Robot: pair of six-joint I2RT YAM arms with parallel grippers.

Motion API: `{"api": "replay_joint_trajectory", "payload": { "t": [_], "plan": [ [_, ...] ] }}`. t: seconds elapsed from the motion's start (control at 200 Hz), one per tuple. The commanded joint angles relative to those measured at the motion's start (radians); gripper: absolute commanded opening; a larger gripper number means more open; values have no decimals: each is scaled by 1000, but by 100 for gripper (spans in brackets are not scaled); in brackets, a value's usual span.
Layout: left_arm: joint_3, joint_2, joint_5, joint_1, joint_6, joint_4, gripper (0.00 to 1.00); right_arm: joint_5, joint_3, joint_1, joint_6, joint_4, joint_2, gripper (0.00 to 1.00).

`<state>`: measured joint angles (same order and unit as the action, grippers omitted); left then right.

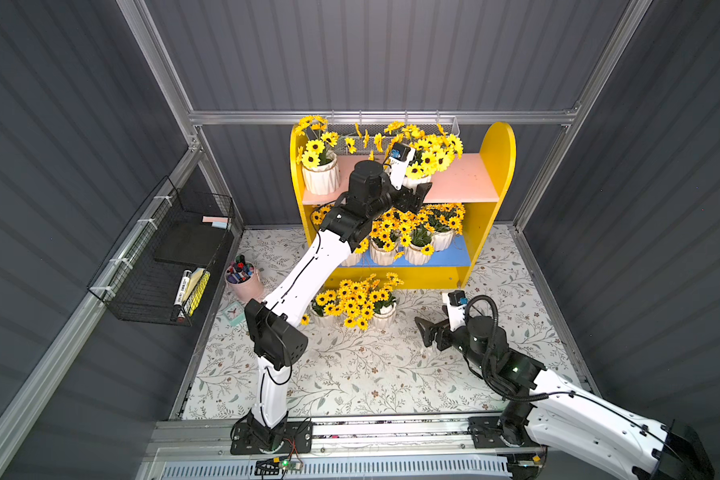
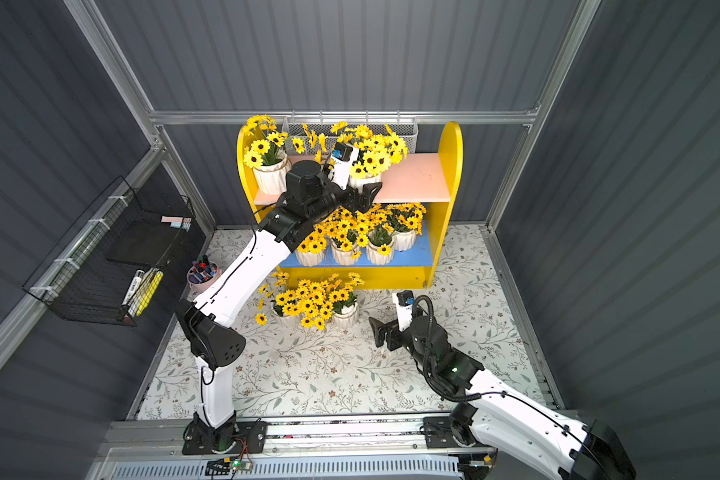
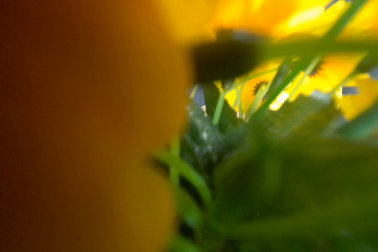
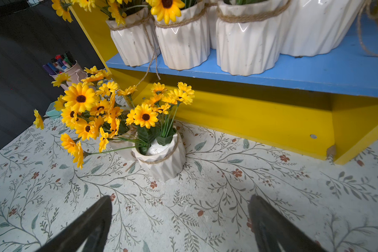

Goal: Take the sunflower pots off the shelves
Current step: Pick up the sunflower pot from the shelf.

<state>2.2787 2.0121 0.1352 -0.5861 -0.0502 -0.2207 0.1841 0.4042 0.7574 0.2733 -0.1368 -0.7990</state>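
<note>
Shelves at table rear: upper board carries left pot at its left end, middle pot near centre; lower board holds row of pots. Front pots stand on table just before shelves, marker cup to their left.

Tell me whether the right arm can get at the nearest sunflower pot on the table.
Probably yes. The right gripper is open and faces that pot on the table, with only bare cloth between them. A second pot stands close beside it.
</note>
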Motion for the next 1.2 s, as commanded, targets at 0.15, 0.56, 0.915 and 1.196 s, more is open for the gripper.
{"api": "replay_joint_trajectory", "payload": {
  "t": [0.15,0.56,0.915,1.196],
  "plan": [
    [137,-32,10,3,-19,44,0,12,21,-12,13,22,17,99],
    [-157,-245,20,-9,-6,149,0,26,48,-50,31,81,29,99],
    [-419,-466,33,-31,28,163,0,18,80,-81,32,99,39,99],
    [-686,-665,-18,-102,65,179,0,79,103,-149,75,141,51,99]
  ]
}}
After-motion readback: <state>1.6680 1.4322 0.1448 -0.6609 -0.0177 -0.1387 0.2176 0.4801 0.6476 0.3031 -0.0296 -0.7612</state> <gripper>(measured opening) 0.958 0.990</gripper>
